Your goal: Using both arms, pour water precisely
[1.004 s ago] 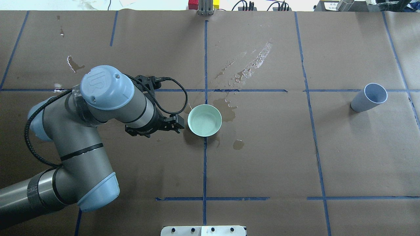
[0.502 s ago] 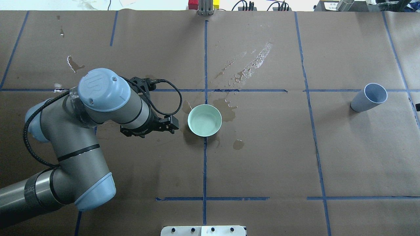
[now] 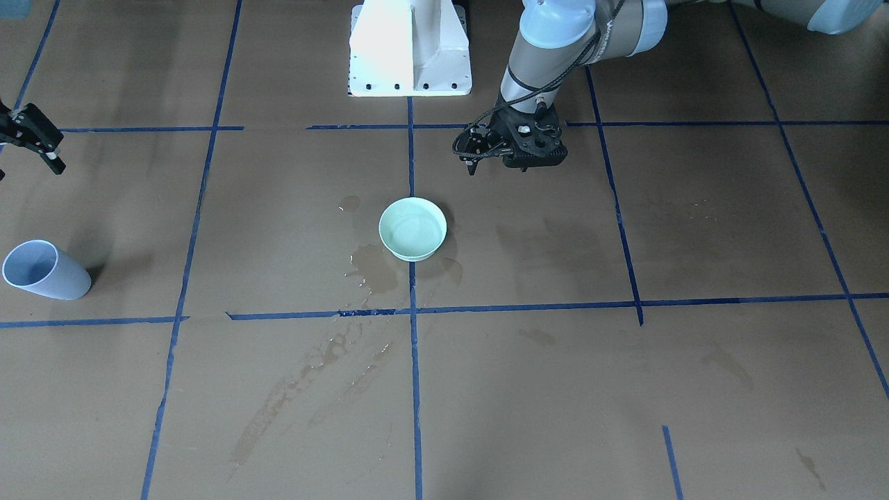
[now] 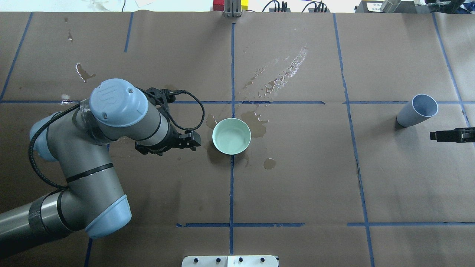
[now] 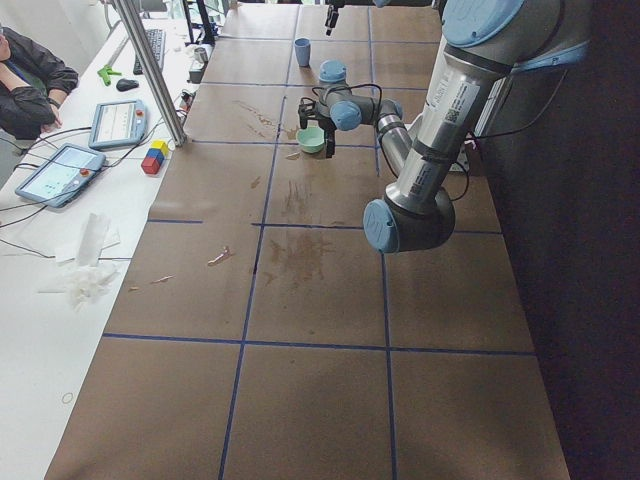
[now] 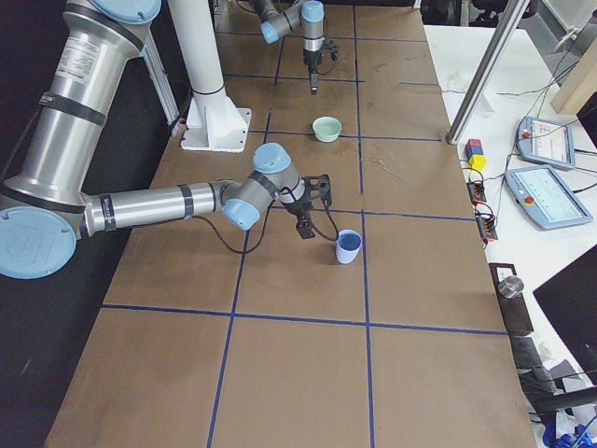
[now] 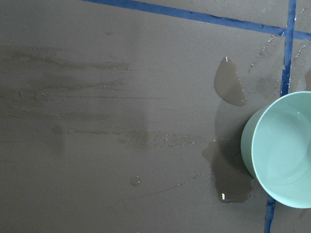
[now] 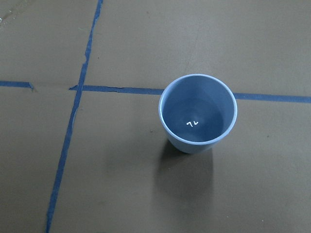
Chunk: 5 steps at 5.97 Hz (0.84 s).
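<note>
The water [image 7: 286, 145] is lying in the bottom of the blue cup, not in the mint-green bowl [image 4: 214, 141], which is standing upright on the brown paper [image 4: 297, 178] with wet patches [image 4: 259, 126] showing around its foot. The left gripper [image 4: 193, 140] is hovering just beside the bowl on the robot's left of it, clear of the rim and carrying nothing, with its fingers wide open. The right gripper [image 4: 435, 135] is hanging well apart from the bowl on the opposite side, near the blue cup [image 4: 408, 118], also carrying nothing, and it is wide open too.
</note>
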Tool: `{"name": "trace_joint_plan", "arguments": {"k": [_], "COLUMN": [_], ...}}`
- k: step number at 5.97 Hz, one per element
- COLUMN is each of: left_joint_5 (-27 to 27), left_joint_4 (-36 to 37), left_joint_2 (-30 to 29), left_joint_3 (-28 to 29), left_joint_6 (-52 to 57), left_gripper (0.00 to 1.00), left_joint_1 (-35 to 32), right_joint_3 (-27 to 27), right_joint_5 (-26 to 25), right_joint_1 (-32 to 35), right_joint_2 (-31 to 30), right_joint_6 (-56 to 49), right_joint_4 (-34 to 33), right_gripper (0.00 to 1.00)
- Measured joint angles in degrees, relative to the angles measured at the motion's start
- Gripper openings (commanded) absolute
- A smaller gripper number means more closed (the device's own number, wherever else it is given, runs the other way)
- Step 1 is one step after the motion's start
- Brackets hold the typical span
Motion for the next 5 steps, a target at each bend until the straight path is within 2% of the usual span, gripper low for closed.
{"name": "trace_joint_plan", "arguments": {"k": [2, 3, 5], "left_joint_5": [0.0, 0.0, 0.0], "left_joint_4": [-0.02, -0.02, -0.02], "left_joint_2": [0.06, 0.07, 0.12], "left_joint_3": [0.04, 0.04, 0.04], "left_joint_6": [-0.04, -0.05, -0.08], "left_gripper": [1.0, 1.0, 1.0], "left_joint_1": [0.01, 0.01, 0.01], "right_joint_3": [-7.63, -10.96, -12.74], "right_joint_5": [-9.34, -14.0, -26.8], "right_joint_1": [-4.6, -6.95, -14.53], "right_joint_2": [-1.91, -1.98, -1.65], "right_joint_6": [2.17, 3.68, 7.76], "right_joint_4": [15.44, 20.84, 23.19], "right_gripper": [1.0, 1.0, 1.0]}}
